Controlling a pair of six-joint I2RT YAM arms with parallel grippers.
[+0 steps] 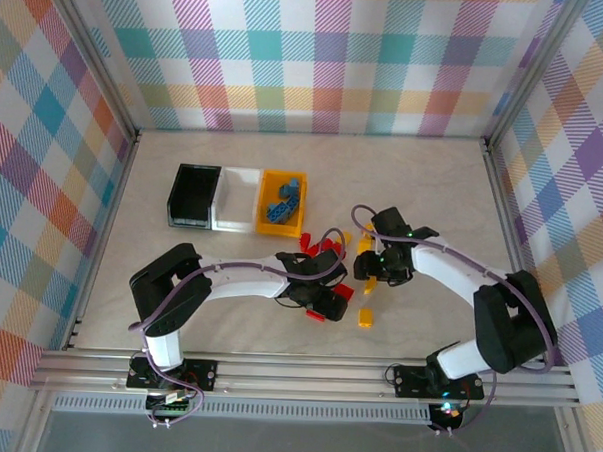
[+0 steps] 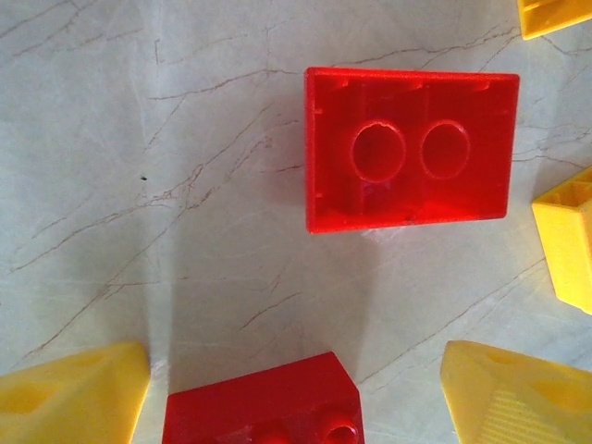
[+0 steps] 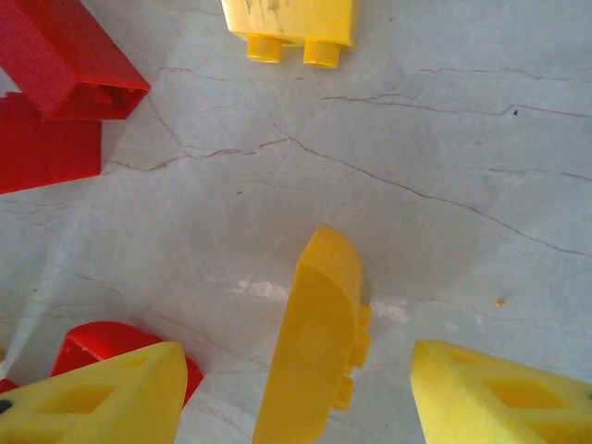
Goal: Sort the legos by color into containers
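Left end effector point(image 2: 296, 370) gapes around a red brick point(image 2: 264, 407), low centre. Right end effector point(image 3: 298, 356), open, straddles a yellow brick point(image 3: 314, 324).

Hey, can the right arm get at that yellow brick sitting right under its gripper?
Probably yes. The yellow brick lies between the right gripper's open jaws with a gap on each side, and nothing covers it; the nearest red brick sits outside the jaws.

left gripper point(image 2: 296, 398) and right gripper point(image 3: 296, 393), jaws apart
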